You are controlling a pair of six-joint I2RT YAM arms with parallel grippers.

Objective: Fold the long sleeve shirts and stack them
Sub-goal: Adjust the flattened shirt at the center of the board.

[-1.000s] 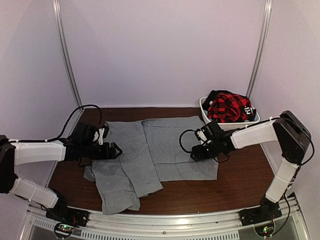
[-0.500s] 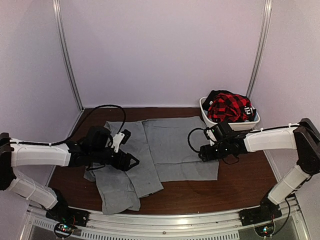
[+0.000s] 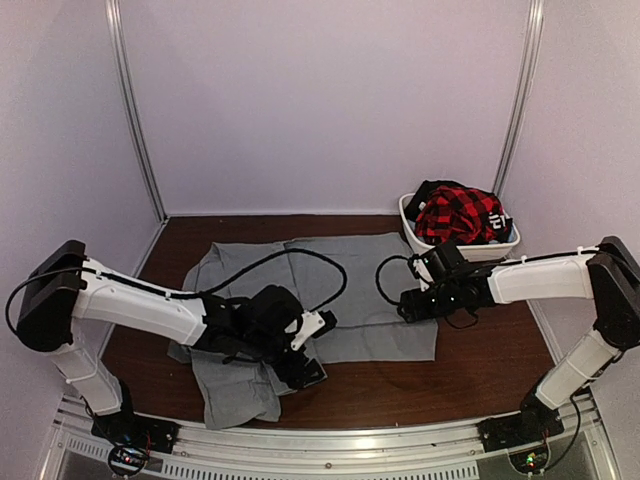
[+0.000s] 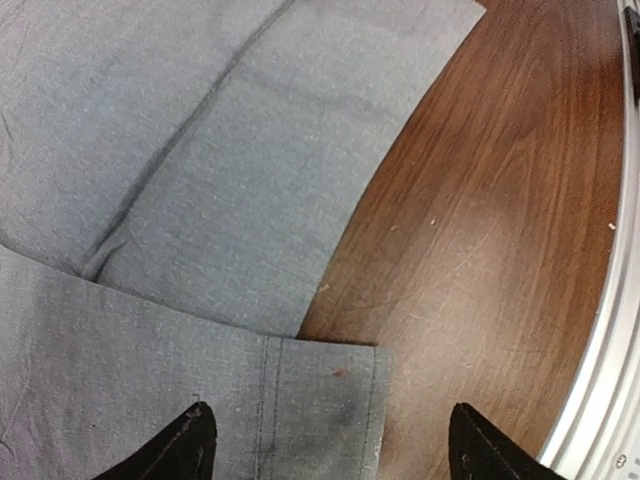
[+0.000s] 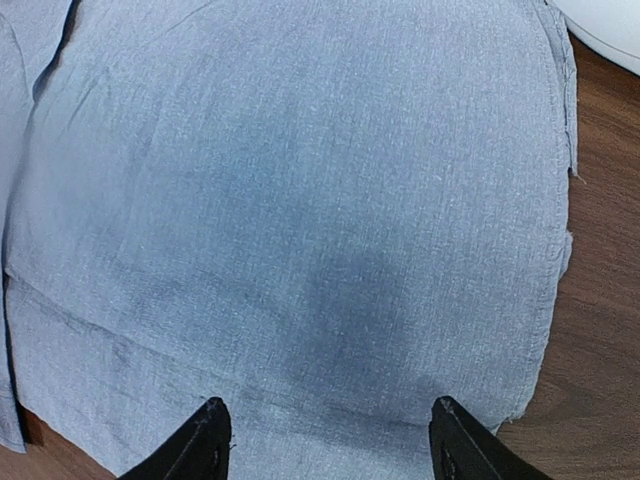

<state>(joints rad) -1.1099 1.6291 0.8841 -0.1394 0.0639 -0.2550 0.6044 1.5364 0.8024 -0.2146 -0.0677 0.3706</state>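
A light-grey long sleeve shirt (image 3: 350, 280) lies spread flat on the brown table, with a sleeve folded across toward the near edge. My left gripper (image 3: 306, 371) hovers open over that sleeve's stitched cuff (image 4: 320, 395), one fingertip (image 4: 190, 445) above the cloth and the other above bare wood; my left gripper (image 4: 330, 452) holds nothing. Over the shirt's right part my right gripper (image 3: 405, 305) stands open, and in the right wrist view the grey cloth (image 5: 300, 200) fills the space ahead of my right gripper (image 5: 325, 440), which holds nothing.
A white basket (image 3: 412, 232) at the back right holds a red-and-black plaid garment (image 3: 455, 215) and a dark one; its corner (image 5: 612, 30) shows in the right wrist view. Bare wood (image 4: 480, 240) lies right of the cuff, with the metal rail (image 4: 612, 370) at the near edge.
My left arm has swung from the shirt's left side across to the sleeve cuff near the front middle. My right arm shifted slightly right, then stayed still.
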